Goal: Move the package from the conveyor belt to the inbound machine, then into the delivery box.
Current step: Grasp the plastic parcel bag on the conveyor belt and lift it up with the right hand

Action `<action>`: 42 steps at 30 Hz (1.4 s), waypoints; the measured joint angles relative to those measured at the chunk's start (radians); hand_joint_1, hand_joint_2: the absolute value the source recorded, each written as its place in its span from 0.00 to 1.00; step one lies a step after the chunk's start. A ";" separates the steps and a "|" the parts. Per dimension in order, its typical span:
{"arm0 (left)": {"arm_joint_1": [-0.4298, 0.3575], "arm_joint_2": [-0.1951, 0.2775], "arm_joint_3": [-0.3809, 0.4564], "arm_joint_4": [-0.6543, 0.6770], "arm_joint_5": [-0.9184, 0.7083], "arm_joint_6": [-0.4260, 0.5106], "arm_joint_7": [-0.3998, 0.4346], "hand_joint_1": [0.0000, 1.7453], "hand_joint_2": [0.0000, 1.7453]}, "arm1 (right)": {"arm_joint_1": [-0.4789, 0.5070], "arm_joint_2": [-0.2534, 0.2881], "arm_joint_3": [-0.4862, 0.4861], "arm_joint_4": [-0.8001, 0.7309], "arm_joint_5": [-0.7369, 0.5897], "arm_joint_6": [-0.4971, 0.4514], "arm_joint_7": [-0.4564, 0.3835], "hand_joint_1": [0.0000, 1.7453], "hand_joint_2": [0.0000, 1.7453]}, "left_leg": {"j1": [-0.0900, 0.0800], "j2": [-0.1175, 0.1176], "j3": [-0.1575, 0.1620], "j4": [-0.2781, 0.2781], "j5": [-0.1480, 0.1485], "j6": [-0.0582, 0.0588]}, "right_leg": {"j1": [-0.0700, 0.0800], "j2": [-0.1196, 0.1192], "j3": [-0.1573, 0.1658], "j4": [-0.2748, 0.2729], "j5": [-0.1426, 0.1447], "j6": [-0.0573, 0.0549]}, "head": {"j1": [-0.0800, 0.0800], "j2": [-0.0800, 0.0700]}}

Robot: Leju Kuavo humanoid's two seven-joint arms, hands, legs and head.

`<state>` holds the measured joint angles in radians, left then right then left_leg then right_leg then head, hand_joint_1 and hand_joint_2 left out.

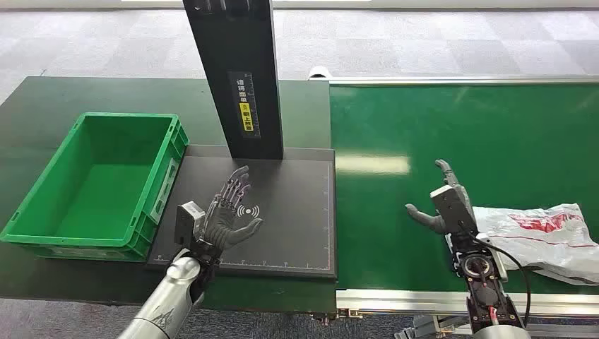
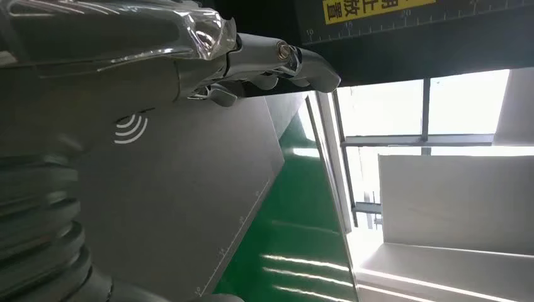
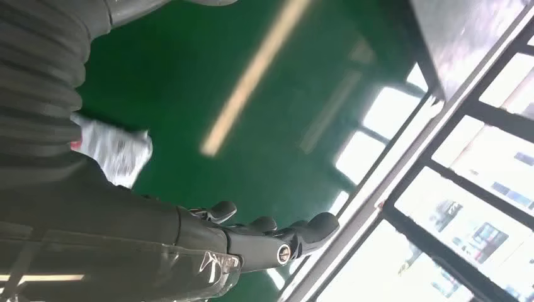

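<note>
A white plastic package (image 1: 540, 236) with red print lies on the green conveyor belt (image 1: 459, 141) at the right; a corner of the package (image 3: 116, 151) appears in the right wrist view. My right hand (image 1: 445, 205) hovers just left of it, fingers spread, holding nothing. My left hand (image 1: 229, 212) is open above the dark scan plate of the inbound machine (image 1: 282, 212), over its white signal mark. Its fingers (image 2: 277, 60) stretch toward the machine's black column (image 1: 236, 70). The green delivery box (image 1: 99, 183) stands at the left with nothing inside.
The machine's column rises between the box and the belt. A silver belt rail (image 1: 424, 300) runs along the near edge. Grey carpet floor (image 1: 424, 42) lies beyond the tables.
</note>
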<state>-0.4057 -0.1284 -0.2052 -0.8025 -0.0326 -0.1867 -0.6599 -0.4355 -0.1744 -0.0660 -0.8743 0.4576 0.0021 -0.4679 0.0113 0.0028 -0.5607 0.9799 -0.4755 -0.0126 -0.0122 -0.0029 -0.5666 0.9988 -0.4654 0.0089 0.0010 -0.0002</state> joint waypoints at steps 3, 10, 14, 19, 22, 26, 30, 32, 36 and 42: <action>0.018 0.002 0.007 -0.025 0.001 0.006 0.011 0.00 1.00 | -0.030 -0.021 -0.017 0.022 0.028 -0.002 0.009 0.00 1.00 | 0.000 0.000 0.000 0.000 0.000 0.000 | 0.000 0.000 0.000 0.000 0.000 0.000 | 0.000 0.000; 0.075 0.014 0.030 -0.109 0.011 0.023 0.029 0.00 1.00 | -0.111 -0.071 -0.031 0.107 0.102 -0.030 0.056 0.00 1.00 | 0.000 -0.001 0.000 0.000 0.000 0.000 | 0.000 0.000 0.000 0.000 0.000 0.000 | 0.000 0.000; 0.094 0.019 0.039 -0.140 0.012 0.025 0.033 0.00 1.00 | -0.136 -0.081 -0.032 0.141 0.113 -0.042 0.064 0.00 1.00 | 0.000 -0.001 0.000 0.000 0.000 0.000 | 0.000 0.000 0.000 0.000 0.000 0.000 | 0.000 0.000; 0.117 0.022 0.046 -0.176 0.016 0.032 0.054 0.00 1.00 | -0.160 -0.102 -0.032 0.185 0.193 -0.149 0.189 0.00 1.00 | 0.000 -0.001 0.000 0.000 0.000 0.000 | 0.000 0.000 0.000 0.000 0.000 0.000 | 0.000 0.000; 0.131 0.023 0.049 -0.197 0.016 0.038 0.072 0.00 1.00 | -0.188 -0.131 -0.031 0.243 0.258 -0.122 0.362 0.00 1.00 | 0.000 -0.001 0.000 0.000 0.000 0.000 | 0.000 0.000 0.000 0.000 0.000 0.000 | 0.000 0.000; 0.135 0.023 0.053 -0.208 0.016 0.046 0.092 0.00 1.00 | -0.218 -0.167 -0.026 0.345 0.326 0.010 0.590 0.00 1.00 | 0.000 -0.002 -0.001 0.000 0.000 0.000 | 0.000 -0.001 0.000 0.000 0.000 0.000 | 0.000 0.000; 0.141 0.023 0.054 -0.213 0.005 0.073 0.101 0.00 1.00 | -0.231 -0.176 -0.012 0.407 0.381 0.008 0.697 0.00 1.00 | 0.000 -0.002 0.000 0.000 0.000 0.000 | 0.000 -0.001 0.000 0.000 0.000 0.000 | 0.000 0.000; 0.149 0.023 0.055 -0.223 0.000 0.081 0.107 0.00 1.00 | -0.237 -0.176 -0.007 0.419 0.402 -0.008 0.729 0.00 1.00 | 0.000 -0.002 0.000 0.000 0.000 0.000 | 0.000 -0.001 0.000 0.000 0.000 0.000 | 0.000 0.000; 0.158 0.021 0.064 -0.235 0.000 0.082 0.121 0.00 1.00 | -0.249 -0.181 0.003 0.436 0.439 0.012 0.774 0.00 1.00 | 0.000 -0.002 0.000 0.000 0.000 0.001 | 0.000 -0.001 0.000 0.000 0.000 0.000 | 0.000 0.000; 0.159 0.016 0.068 -0.234 0.002 0.081 0.128 0.00 1.00 | -0.250 -0.192 0.007 0.458 0.472 0.110 0.782 0.27 1.00 | -0.001 -0.002 0.000 0.000 0.001 0.001 | -0.001 -0.002 0.000 0.000 0.000 0.000 | 0.000 0.000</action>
<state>-0.2471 -0.1127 -0.1369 -1.0362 -0.0308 -0.1060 -0.5322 -0.6855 -0.3667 -0.0592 -0.4168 0.9297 0.1126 0.3145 0.0108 0.0010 -0.5608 0.9802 -0.4749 -0.0116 -0.0128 -0.0046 -0.5663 0.9984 -0.4653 0.0092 0.0009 -0.0002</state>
